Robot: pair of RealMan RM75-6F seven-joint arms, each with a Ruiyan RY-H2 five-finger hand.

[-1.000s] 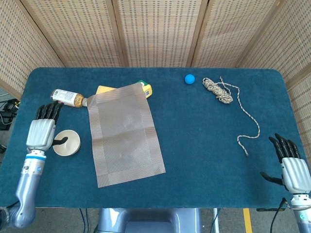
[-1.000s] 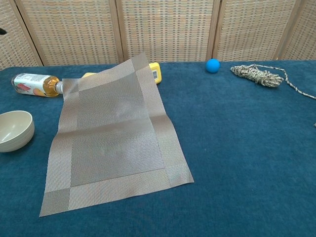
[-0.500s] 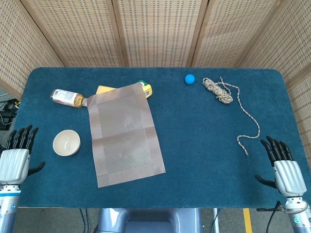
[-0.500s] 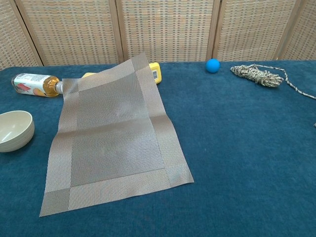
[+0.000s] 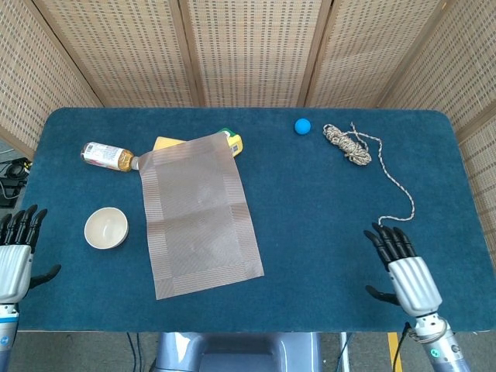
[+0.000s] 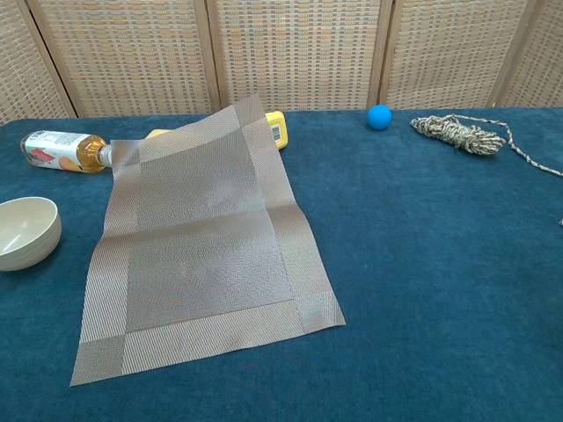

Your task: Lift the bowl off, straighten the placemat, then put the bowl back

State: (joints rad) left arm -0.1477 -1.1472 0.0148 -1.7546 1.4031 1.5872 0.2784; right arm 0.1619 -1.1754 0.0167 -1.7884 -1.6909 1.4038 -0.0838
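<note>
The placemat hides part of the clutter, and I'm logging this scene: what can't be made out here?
- Yellow object: the placemat covers most of it in both views.
- Bottle: label too small to read.
- Left hand: cut by the head view's edge.
- Both hands, including the right hand: outside the chest view.

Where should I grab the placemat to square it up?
Probably the near right corner of the placemat: it lies flat on open cloth, facing the right robot hand. The far edge rides up on the bottle and yellow item, so avoid it.
</note>
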